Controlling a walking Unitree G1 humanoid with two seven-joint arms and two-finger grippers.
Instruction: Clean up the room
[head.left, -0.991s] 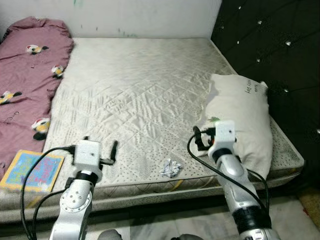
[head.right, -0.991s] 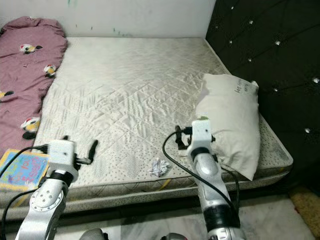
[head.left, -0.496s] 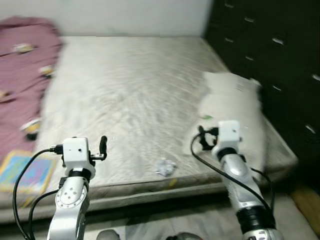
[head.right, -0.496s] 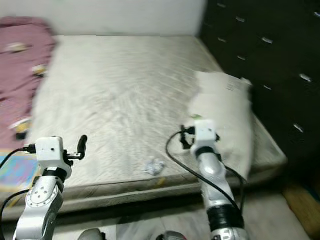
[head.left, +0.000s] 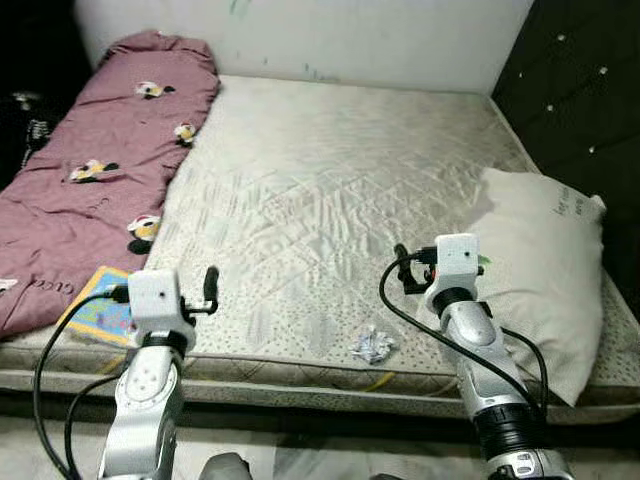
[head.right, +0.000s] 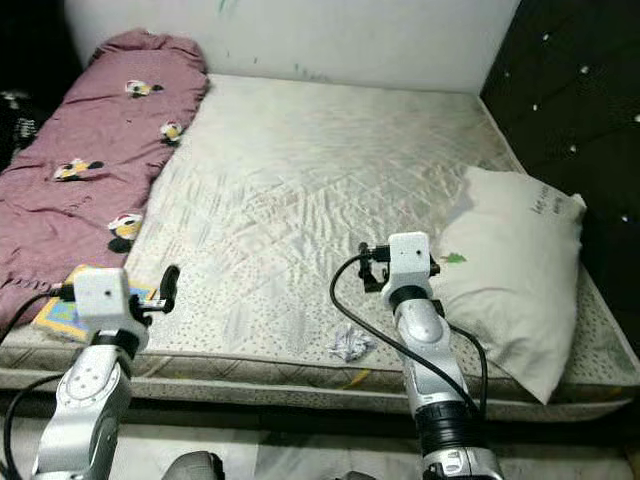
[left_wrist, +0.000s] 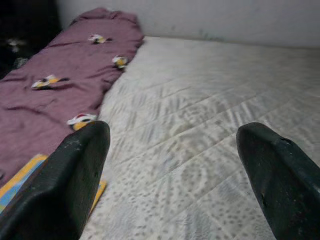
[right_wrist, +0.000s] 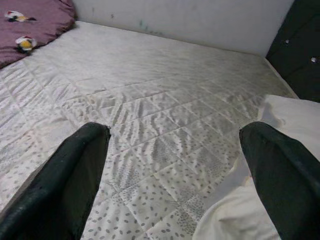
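Left eye view: a small crumpled white paper wad (head.left: 372, 345) lies low and right of centre in the frame, on the bare quilted cream mattress (head.left: 330, 190) near its front edge. It has no clear long axis. The right gripper (head.left: 402, 270), fingers spread and empty, hovers just above-right of it and is the nearer one. The left gripper (head.left: 209, 283), also spread and empty, sits at lower left beside a colourful flat picture book (head.left: 100, 310). No container is in sight.
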